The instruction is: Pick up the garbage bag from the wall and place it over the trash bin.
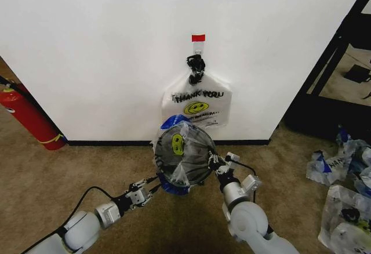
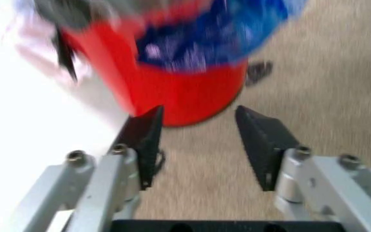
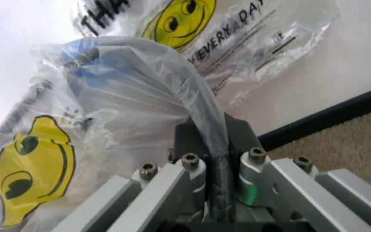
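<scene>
- The garbage bag (image 1: 181, 149) sits draped over the top of the trash bin (image 1: 194, 173), smiley facing up, with a blue handle patch hanging off the near side of the rim.
- The bin stands on the brown carpet (image 1: 87, 167) just in front of the wall (image 1: 116, 45).
- The right gripper (image 1: 215, 162) is at the bin's right edge. In the right wrist view, the right gripper (image 3: 214, 159) has its fingers clamped on the bag's plastic at the bin's rim.
- The left gripper (image 1: 152, 187) hangs low at the bin's near-left side, close to it but touching nothing. The left wrist view shows its black pads (image 2: 263, 140) spread apart, with the bin's red base (image 2: 179, 92) just ahead.
- A whitish bundle of same-print bags (image 1: 197, 104) hangs from a hook (image 1: 198, 50) under a red tape strip (image 1: 198, 37) on the wall.
- A red fire extinguisher (image 1: 29, 118) leans over at the left.
</scene>
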